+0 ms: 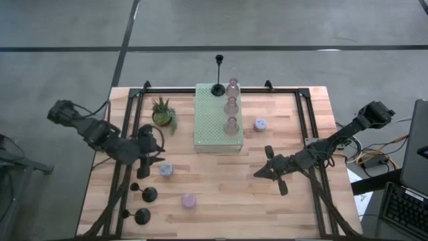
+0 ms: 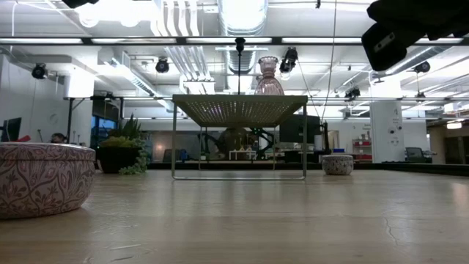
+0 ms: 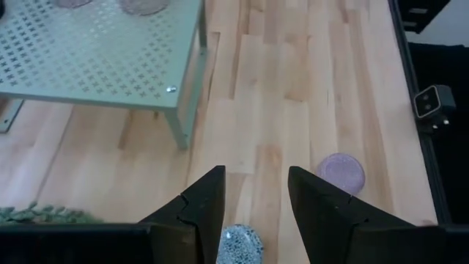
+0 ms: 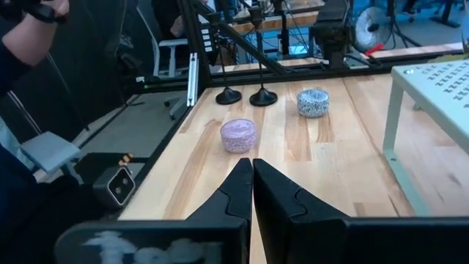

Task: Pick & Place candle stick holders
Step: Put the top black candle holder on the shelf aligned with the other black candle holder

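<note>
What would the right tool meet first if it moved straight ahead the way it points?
Probably the lavender holder, lying almost dead ahead of the shut right tool on the table; depth is uncertain.

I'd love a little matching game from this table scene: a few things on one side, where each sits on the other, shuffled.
Things:
1. pink glass holders
2. plant
3. blue holder
4. right gripper

Places or states:
a. beside the left gripper
b. shut, empty
c. on the green board
d. left of the board

Pairs: 1-c, 2-d, 3-a, 4-b
</note>
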`<action>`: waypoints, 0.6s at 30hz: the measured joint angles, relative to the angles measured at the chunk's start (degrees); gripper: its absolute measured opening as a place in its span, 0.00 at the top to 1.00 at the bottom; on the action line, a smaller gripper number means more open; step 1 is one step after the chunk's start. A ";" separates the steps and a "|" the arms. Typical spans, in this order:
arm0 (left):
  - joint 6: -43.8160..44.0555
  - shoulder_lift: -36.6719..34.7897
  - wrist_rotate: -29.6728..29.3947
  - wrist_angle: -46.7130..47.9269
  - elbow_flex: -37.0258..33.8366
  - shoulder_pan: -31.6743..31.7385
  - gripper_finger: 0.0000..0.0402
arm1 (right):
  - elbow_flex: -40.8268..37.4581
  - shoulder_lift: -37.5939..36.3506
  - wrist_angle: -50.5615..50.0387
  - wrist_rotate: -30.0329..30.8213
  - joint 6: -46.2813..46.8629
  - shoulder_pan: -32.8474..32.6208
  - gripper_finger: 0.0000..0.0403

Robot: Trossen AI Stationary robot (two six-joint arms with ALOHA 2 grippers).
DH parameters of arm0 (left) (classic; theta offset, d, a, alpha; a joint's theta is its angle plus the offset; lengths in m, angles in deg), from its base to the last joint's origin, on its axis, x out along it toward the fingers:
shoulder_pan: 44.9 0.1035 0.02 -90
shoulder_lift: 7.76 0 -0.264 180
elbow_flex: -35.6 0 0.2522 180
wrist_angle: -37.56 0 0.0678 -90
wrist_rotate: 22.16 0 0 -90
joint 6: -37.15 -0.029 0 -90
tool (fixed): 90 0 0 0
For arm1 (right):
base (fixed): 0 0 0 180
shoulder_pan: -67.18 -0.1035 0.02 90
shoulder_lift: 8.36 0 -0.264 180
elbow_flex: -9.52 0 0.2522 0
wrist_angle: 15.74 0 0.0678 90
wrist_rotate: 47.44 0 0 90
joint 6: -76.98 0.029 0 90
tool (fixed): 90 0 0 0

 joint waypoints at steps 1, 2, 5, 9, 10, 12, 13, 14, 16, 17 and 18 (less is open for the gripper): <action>0.01 0.00 -0.34 -0.95 -0.62 -0.56 0.62 | 0.00 0.02 -0.02 0.00 0.62 0.00 0.98; -0.09 0.00 -0.56 -2.61 -1.35 -0.85 0.62 | 0.00 0.02 -0.01 0.00 0.95 0.00 0.98; -2.04 -0.04 -0.79 -8.36 -3.97 -0.89 0.62 | 0.26 0.02 -0.06 -0.03 1.22 0.55 0.98; -5.69 -0.21 -2.43 -18.03 -9.42 -0.89 0.62 | 2.27 -0.02 -3.57 -0.12 4.17 2.28 0.98; -6.12 -0.28 -3.04 -20.70 -10.98 -0.87 0.62 | 3.78 -0.22 -7.81 -0.21 6.55 3.14 0.98; -7.74 -0.29 -3.97 -26.66 -14.15 -0.87 0.62 | 7.89 -0.37 -19.75 -0.13 11.21 4.88 0.98; -8.87 -0.28 -3.97 -30.08 -15.88 -0.87 0.62 | 9.80 -0.23 -25.05 0.06 12.04 5.39 0.98; -10.13 -0.27 -3.97 -33.62 -17.63 -0.94 0.62 | 11.71 -0.09 -29.98 0.11 12.26 5.64 0.98; -12.24 -0.27 -3.88 -41.88 -21.11 -1.24 0.62 | 15.02 -0.05 -37.04 -0.06 12.85 5.91 0.98; -13.10 -0.28 -3.63 -45.74 -22.75 -1.33 0.62 | 16.62 -0.16 -39.34 -0.18 13.17 6.04 0.98; -13.71 -0.28 -3.23 -48.89 -24.31 -1.35 0.62 | 17.99 -0.31 -41.08 -0.22 13.20 6.05 0.98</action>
